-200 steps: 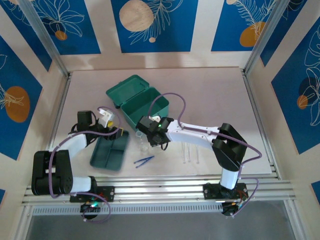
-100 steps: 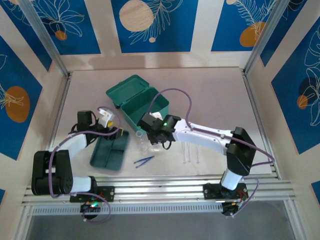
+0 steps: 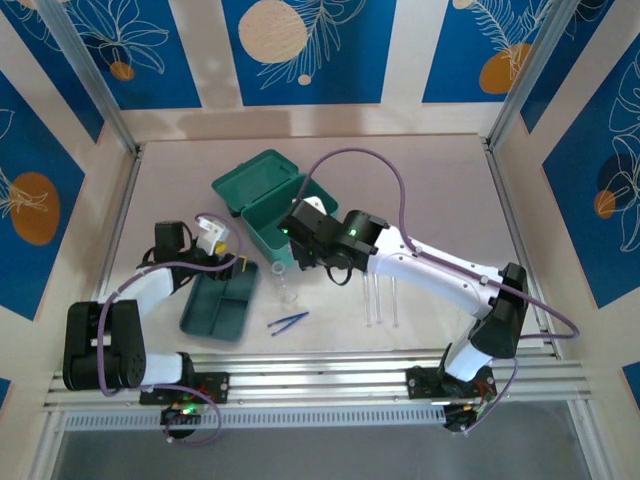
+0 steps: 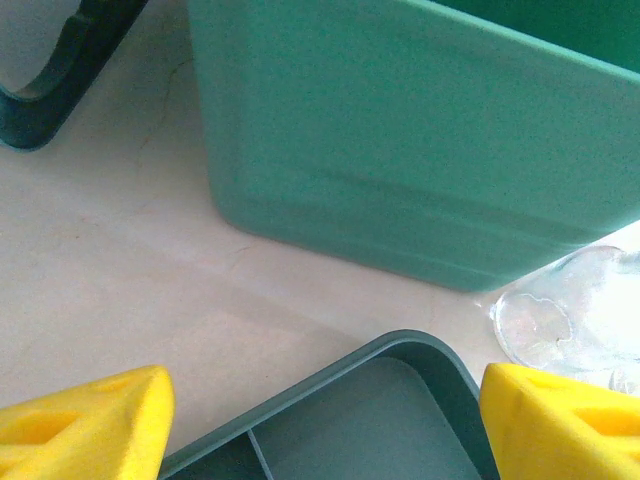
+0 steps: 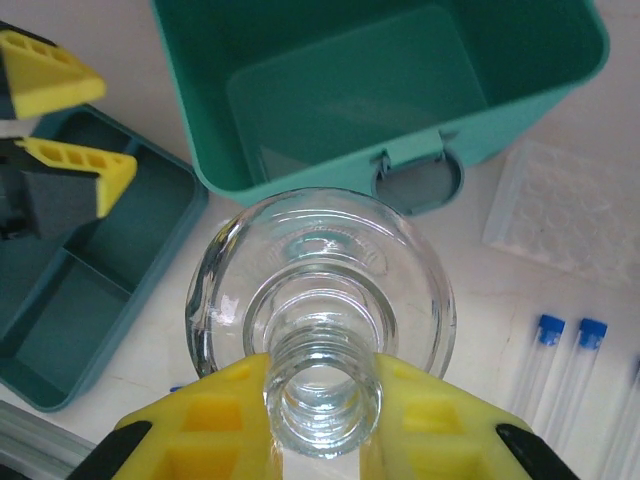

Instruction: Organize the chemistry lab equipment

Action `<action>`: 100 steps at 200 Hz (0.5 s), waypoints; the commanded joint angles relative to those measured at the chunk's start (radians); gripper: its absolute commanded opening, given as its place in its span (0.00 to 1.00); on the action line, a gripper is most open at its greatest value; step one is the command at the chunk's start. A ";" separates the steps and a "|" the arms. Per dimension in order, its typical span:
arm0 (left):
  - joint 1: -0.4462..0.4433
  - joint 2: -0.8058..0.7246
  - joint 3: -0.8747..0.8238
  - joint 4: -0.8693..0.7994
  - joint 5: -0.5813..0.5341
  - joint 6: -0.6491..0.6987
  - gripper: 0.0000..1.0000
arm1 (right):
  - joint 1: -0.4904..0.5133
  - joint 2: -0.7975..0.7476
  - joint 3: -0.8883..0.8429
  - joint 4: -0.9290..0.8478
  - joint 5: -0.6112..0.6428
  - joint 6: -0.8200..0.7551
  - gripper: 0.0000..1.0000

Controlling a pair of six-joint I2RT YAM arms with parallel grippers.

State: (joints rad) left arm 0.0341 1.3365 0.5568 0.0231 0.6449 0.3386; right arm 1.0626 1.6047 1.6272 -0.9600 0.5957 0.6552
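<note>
Glass, clear and round-bodied, the small beaker (image 5: 320, 300) is clamped at its neck between the yellow fingers of the right gripper (image 5: 320, 415). In the right wrist view it sits in front of the latch on the front wall of the teal case (image 5: 290, 175), whose lid stands open in the overhead view. The beaker is held clear of the table. The left gripper (image 4: 320, 430) has its jaws wide apart with nothing between them, poised over the far end of the dark-green divided tray (image 3: 220, 303), just beside the case. A clear glass flask lies on the table between tray and case. Blue tweezers (image 3: 288, 322) lie near the tray's right side. Thin clear tubes with blue caps (image 3: 383, 300) lie side by side under the right arm, well apart from the tray
</note>
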 commanded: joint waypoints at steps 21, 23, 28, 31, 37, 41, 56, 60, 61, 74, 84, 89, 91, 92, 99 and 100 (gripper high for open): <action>-0.008 -0.013 -0.008 0.022 -0.003 -0.005 0.80 | -0.055 0.033 0.150 -0.004 0.016 -0.093 0.15; -0.008 -0.014 -0.007 0.022 -0.004 -0.006 0.80 | -0.057 0.038 0.155 -0.003 0.015 -0.096 0.15; -0.008 -0.014 -0.007 0.023 -0.003 -0.003 0.80 | -0.066 0.049 0.173 -0.004 0.012 -0.106 0.15; -0.008 -0.013 -0.008 0.023 -0.005 -0.005 0.80 | -0.071 0.057 0.184 -0.002 0.007 -0.112 0.15; -0.008 -0.014 -0.008 0.023 -0.005 -0.003 0.80 | -0.083 0.072 0.205 -0.002 -0.001 -0.122 0.15; -0.008 -0.014 -0.009 0.023 -0.004 -0.003 0.80 | -0.091 0.084 0.218 -0.003 -0.006 -0.127 0.15; -0.008 -0.015 -0.009 0.024 -0.007 -0.001 0.80 | -0.121 0.130 0.274 -0.003 -0.029 -0.145 0.15; -0.008 -0.015 -0.009 0.024 -0.006 -0.002 0.80 | -0.129 0.142 0.289 -0.004 -0.032 -0.150 0.15; -0.008 -0.015 -0.008 0.024 -0.006 -0.002 0.80 | -0.130 0.145 0.294 -0.004 -0.034 -0.151 0.15; -0.010 -0.014 -0.008 0.026 -0.008 -0.001 0.80 | -0.159 0.192 0.346 -0.007 -0.054 -0.164 0.15; -0.010 -0.014 -0.008 0.025 -0.009 -0.003 0.81 | -0.181 0.232 0.390 -0.014 -0.070 -0.173 0.15; -0.010 -0.014 -0.008 0.025 -0.007 -0.002 0.80 | -0.192 0.253 0.410 -0.017 -0.075 -0.176 0.15; -0.010 -0.013 -0.007 0.025 -0.009 -0.002 0.80 | -0.196 0.262 0.420 -0.019 -0.077 -0.177 0.15; -0.010 -0.014 -0.006 0.025 -0.009 -0.002 0.80 | -0.199 0.267 0.425 -0.021 -0.078 -0.178 0.15; -0.010 -0.014 -0.006 0.025 -0.010 -0.003 0.80 | -0.216 0.300 0.458 -0.032 -0.086 -0.181 0.15; -0.010 -0.014 -0.007 0.025 -0.010 -0.002 0.81 | -0.216 0.305 0.462 -0.034 -0.088 -0.181 0.15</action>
State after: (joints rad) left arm 0.0341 1.3365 0.5568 0.0269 0.6418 0.3386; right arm 0.8902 1.8347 1.9896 -0.9825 0.5529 0.5129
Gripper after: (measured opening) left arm 0.805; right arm 0.198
